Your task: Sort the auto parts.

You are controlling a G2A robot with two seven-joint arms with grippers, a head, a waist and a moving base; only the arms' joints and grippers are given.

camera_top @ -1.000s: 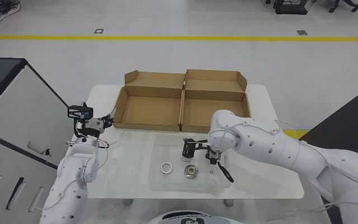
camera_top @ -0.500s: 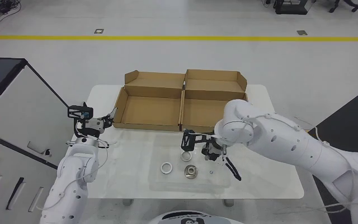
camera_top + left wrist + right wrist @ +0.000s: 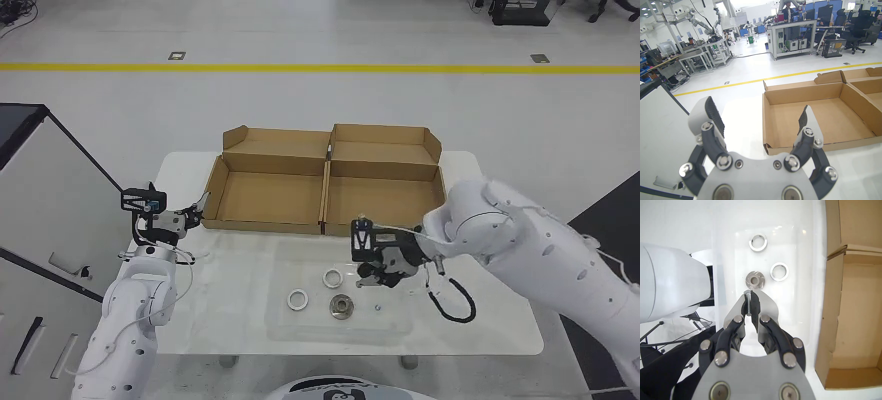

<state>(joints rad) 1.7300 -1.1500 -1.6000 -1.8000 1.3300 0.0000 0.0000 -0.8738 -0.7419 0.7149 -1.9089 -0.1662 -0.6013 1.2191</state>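
Note:
My right gripper (image 3: 748, 294) is shut on a threaded bolt (image 3: 748, 303) and hangs over a clear tray (image 3: 802, 306). In the tray lie two metal rings (image 3: 758, 243) (image 3: 779, 271) and a flanged bushing (image 3: 754, 280). From above, the right gripper (image 3: 368, 270) is over the tray's far right part, close to the right cardboard box (image 3: 385, 203). The rings (image 3: 297, 298) (image 3: 332, 278) and bushing (image 3: 341, 306) lie to its left. My left gripper (image 3: 757, 103) is open and holds nothing, at the left box's (image 3: 819, 117) near left corner.
Two open, shallow cardboard boxes (image 3: 270, 197) stand side by side at the back of the white table (image 3: 470, 320). A tiny part (image 3: 377, 307) lies in the tray (image 3: 280, 325). The left gripper (image 3: 197, 211) is by the table's left edge.
My right arm has swung to the right and its gripper has moved right with the bolt, away from the rings. The left arm has kept still.

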